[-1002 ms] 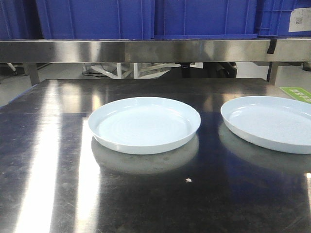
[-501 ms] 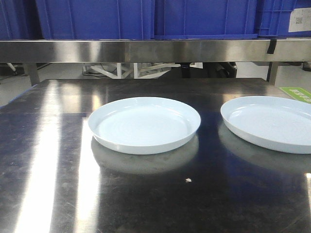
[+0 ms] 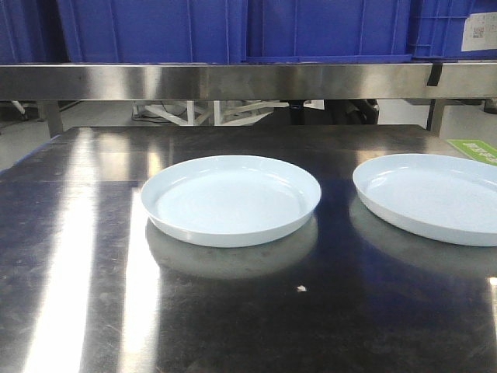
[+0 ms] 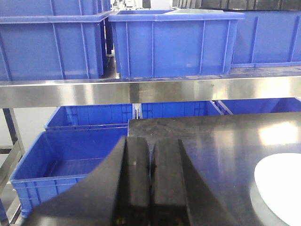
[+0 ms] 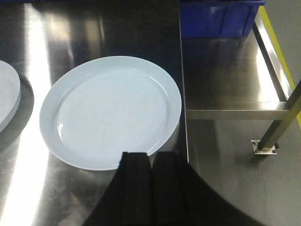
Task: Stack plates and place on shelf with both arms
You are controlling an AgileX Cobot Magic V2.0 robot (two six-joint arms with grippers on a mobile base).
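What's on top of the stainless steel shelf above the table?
Blue plastic crates in a row on the stainless steel shelf. Their walls hide whatever is inside.

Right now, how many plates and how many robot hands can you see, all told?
Plates: 2, one in the middle, one at the right
Hands: 2, left hand, right hand, both shut and empty
Total: 4

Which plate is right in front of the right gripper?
The right-hand plate, by the table edge; the right gripper is still short of it, well above the table. The other plate lies mid-table.
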